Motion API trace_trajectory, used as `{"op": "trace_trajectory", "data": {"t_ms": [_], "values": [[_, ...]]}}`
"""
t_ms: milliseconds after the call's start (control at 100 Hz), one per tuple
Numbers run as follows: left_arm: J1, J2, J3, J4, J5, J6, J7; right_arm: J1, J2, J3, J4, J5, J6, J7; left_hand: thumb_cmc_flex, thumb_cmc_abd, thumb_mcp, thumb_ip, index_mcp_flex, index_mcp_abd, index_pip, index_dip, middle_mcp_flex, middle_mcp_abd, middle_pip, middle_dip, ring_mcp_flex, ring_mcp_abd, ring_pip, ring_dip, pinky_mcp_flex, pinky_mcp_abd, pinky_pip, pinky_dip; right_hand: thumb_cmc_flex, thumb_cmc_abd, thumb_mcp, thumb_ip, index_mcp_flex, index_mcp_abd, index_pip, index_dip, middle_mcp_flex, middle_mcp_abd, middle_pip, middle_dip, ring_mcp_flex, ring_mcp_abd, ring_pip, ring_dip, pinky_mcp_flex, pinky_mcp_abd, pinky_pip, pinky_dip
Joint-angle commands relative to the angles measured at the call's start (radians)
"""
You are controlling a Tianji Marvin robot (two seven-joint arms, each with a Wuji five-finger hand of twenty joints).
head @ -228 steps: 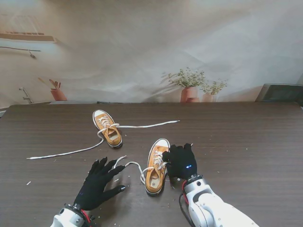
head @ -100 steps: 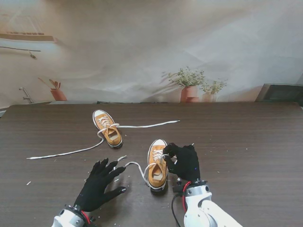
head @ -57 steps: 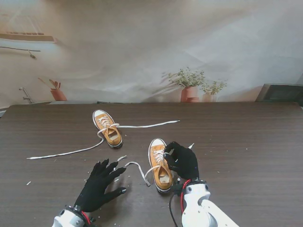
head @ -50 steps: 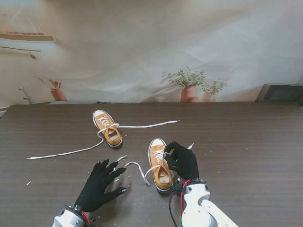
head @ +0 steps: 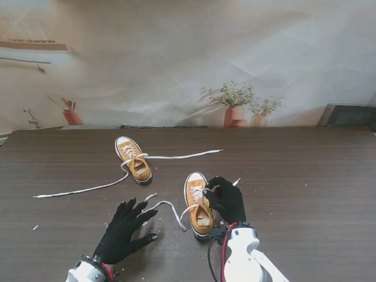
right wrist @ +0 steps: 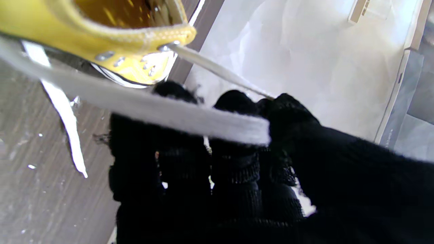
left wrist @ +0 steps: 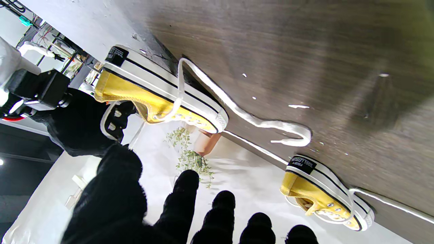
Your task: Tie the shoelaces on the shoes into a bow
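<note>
- Shoelaces: untied on both shoes. The near shoe (head: 198,205) lies on the bench (head: 305,176) in front of the robot, toe pointing away; the far shoe (head: 134,159) lies farther off and to the left.
- Near shoe's left lace (head: 166,206): trails loose over the bench toward the left robot hand, its end near the fingertips but apart from them.
- Near shoe's right lace (right wrist: 217,69): runs taut from the top eyelet into the right robot hand.
- Right robot hand (head: 225,198): held above and just right of the shoe, fingers curled and clamped on that lace.
- Left robot hand (head: 125,229): fingers spread, holding nothing, held still above the front of the bench, left of the near shoe.
- Far shoe's laces (head: 79,190): stretched out long on both sides, one to the left and one to the right, untouched.
- Progress: early, by my judgement. No crossing, knot or loop shows on either shoe; one lace end gripped, the other not yet taken.
- Room: wide bare bench to the right and behind the near shoe; the far shoe and its laces well apart from the working spot; front edge close to both wrists.
</note>
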Motion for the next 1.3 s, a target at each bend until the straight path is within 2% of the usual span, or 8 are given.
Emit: {"op": "trace_trajectory", "data": {"t_ms": [0,280,430,590,810,970,1100,1290], "values": [[0.005,0.001,0.001,-0.008,0.003,-0.001,-0.013,-0.008,-0.005,0.004,-0.023,0.008,0.013,0.022,0.019,0.010,-0.016,-0.017,0.014,0.006,-0.002,0.006,0.006,0.005,0.005,0.016,0.012,-0.010,-0.002,0.033,-0.007,-0.011,-0.009,0.005,0.045,0.003,-0.007,0.014,0.039,-0.027,0.078,-0.007,0.053,-0.016,0.044,0.030,0.039,-0.035,0.116,0.043,0.108,0.043,0.064,-0.018],[0.008,0.001,-0.001,-0.009,0.005,-0.001,-0.009,-0.029,-0.007,0.020,-0.074,0.110,0.087,0.071,0.019,0.010,-0.016,-0.017,0.015,0.007,-0.003,0.006,0.006,0.006,0.005,0.016,0.013,-0.010,-0.002,0.033,-0.006,-0.011,-0.009,0.004,0.059,-0.004,-0.018,0.021,0.044,-0.009,0.074,-0.018,0.057,0.011,0.061,0.067,0.037,-0.066,0.390,0.169,0.285,0.131,0.371,0.087],[0.009,0.001,-0.002,-0.011,0.007,-0.003,-0.007,-0.052,-0.002,0.039,-0.123,0.190,0.139,0.126,0.022,0.010,-0.015,-0.017,0.015,0.006,-0.003,0.006,0.008,0.005,0.006,0.017,0.014,-0.010,-0.001,0.033,-0.006,-0.011,-0.008,0.004,0.071,0.002,-0.041,0.030,0.038,-0.006,0.063,-0.025,0.044,0.035,0.070,0.090,0.041,-0.176,0.589,0.285,0.345,0.072,0.605,0.350],[0.024,0.000,-0.007,-0.033,0.031,0.002,0.016,-0.086,0.031,0.073,-0.170,0.161,0.180,0.219,0.036,-0.003,-0.012,-0.014,0.048,0.019,0.007,0.009,0.057,0.017,0.019,0.023,0.072,0.039,0.012,0.044,-0.015,0.038,0.026,0.072,0.067,0.012,-0.077,0.037,0.048,-0.020,0.044,-0.052,0.039,0.033,0.123,0.144,0.034,-0.082,0.669,0.347,0.368,0.053,0.817,0.542],[0.026,0.024,-0.015,-0.128,0.227,0.085,0.007,-0.131,0.091,0.131,-0.214,0.008,0.191,0.366,0.047,-0.097,0.034,0.020,0.153,0.023,0.056,0.039,0.226,0.022,0.105,0.087,0.339,0.118,0.150,0.234,0.193,0.212,0.226,0.388,0.049,0.006,-0.079,0.035,0.075,-0.027,0.012,-0.076,0.050,0.022,0.137,0.176,0.033,-0.060,0.670,0.371,0.368,0.057,0.844,0.565],[0.019,0.060,0.011,-0.239,0.467,0.225,-0.127,-0.152,0.106,0.160,-0.240,-0.002,0.191,0.416,0.021,-0.150,0.046,0.027,0.160,0.004,0.099,0.102,0.235,-0.007,0.200,0.198,0.354,0.080,0.324,0.381,0.250,0.186,0.493,0.637,0.051,0.012,-0.086,0.035,0.077,-0.031,0.005,-0.075,0.047,0.021,0.138,0.183,0.033,-0.057,0.665,0.370,0.368,0.060,0.838,0.564],[-0.015,0.071,0.101,-0.267,0.536,0.330,-0.214,-0.167,0.117,0.185,-0.257,0.000,0.201,0.465,0.008,-0.176,0.049,0.034,0.165,0.017,0.124,0.151,0.230,-0.006,0.242,0.249,0.336,0.076,0.411,0.398,0.167,0.165,0.849,0.564,0.053,0.022,-0.095,0.036,0.074,-0.033,0.000,-0.072,0.042,0.021,0.137,0.189,0.034,-0.059,0.662,0.368,0.367,0.063,0.830,0.563],[-0.082,0.077,0.249,-0.243,0.547,0.483,-0.300,-0.183,0.121,0.216,-0.269,0.013,0.211,0.489,-0.012,-0.187,0.042,0.034,0.164,0.038,0.146,0.180,0.227,0.008,0.261,0.266,0.335,0.094,0.432,0.396,0.176,0.171,0.934,0.533,0.058,0.029,-0.106,0.039,0.073,-0.032,-0.006,-0.067,0.037,0.021,0.135,0.195,0.034,-0.059,0.661,0.365,0.367,0.066,0.823,0.563]]}}
